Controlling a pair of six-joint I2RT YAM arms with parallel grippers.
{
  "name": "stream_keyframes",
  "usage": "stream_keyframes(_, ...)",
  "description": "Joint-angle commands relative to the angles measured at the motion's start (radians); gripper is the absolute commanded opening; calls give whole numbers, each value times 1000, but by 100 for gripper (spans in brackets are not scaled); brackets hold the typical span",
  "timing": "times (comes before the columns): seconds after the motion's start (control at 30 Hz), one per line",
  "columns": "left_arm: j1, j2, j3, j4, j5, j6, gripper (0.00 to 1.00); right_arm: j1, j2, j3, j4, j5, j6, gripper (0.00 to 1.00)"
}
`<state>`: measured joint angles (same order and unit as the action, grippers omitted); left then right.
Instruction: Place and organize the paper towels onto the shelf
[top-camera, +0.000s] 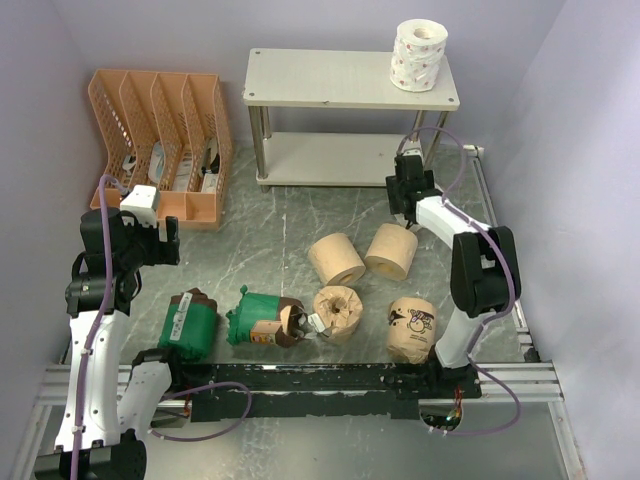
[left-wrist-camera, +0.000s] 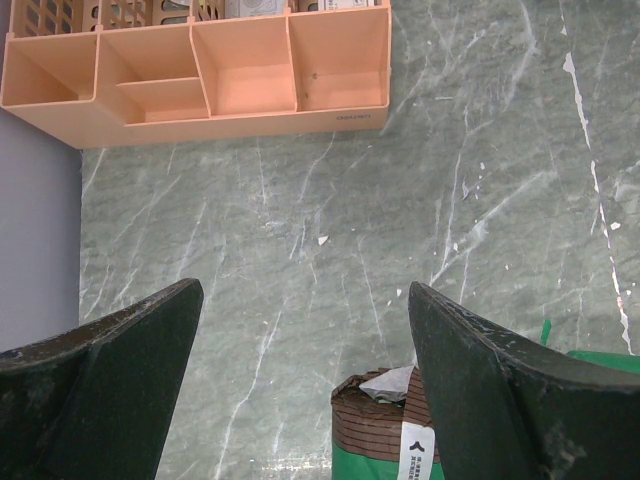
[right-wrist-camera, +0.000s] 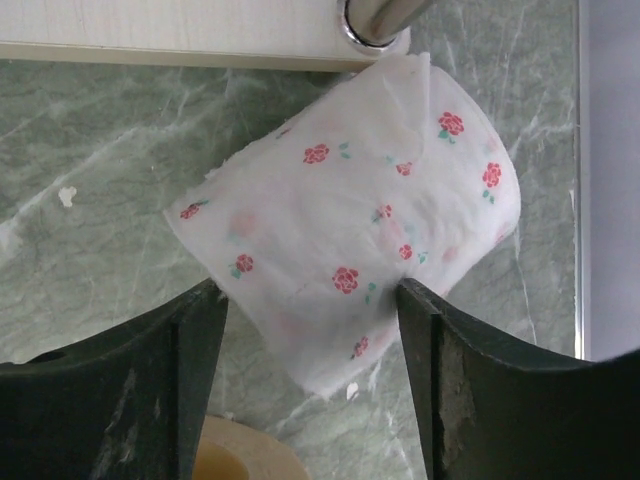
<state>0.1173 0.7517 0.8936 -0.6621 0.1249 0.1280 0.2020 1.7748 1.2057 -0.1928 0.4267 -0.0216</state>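
A white paper towel roll with red flowers (right-wrist-camera: 370, 210) lies on the table against the shelf's leg (right-wrist-camera: 375, 20). My right gripper (right-wrist-camera: 308, 300) is closing on its near end; the top view shows that gripper (top-camera: 405, 205) low by the shelf's (top-camera: 330, 80) right front leg, covering the roll. Another flowered roll (top-camera: 418, 55) stands on the top board. Three tan rolls (top-camera: 337, 260) (top-camera: 391, 252) (top-camera: 338, 313), a cartoon-print roll (top-camera: 411, 328) and two green-wrapped rolls (top-camera: 188, 322) (top-camera: 262, 320) lie mid-table. My left gripper (left-wrist-camera: 305, 340) hangs open above a green roll (left-wrist-camera: 385, 430).
An orange file organizer (top-camera: 160, 140) stands at the back left, left of the shelf. Purple walls close in both sides. A metal rail (top-camera: 500, 260) runs along the table's right edge. A tan roll (right-wrist-camera: 240, 455) lies just under my right fingers.
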Motion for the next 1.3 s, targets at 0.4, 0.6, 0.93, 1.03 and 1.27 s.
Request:
stream_keyframes(0.4,8,-8,19,13,12,12,95,5,64,1,11,-16,37,12)
stream_keyframes(0.6,10,-9,19,12,13,11,95,4,-25,-78,43,-67,98,0)
stream_keyframes(0.93,8,-8,20,9,15,13,95,-25,-164,-171,88,-194,255,0)
stream_keyframes(1.03,8,-10,21,9,17,12,95,-55,-210,-196,102,-260,306,0)
stream_keyframes(1.27,9,-8,22,6,17,13,95,-138,-319,-274,165,-374,411,0)
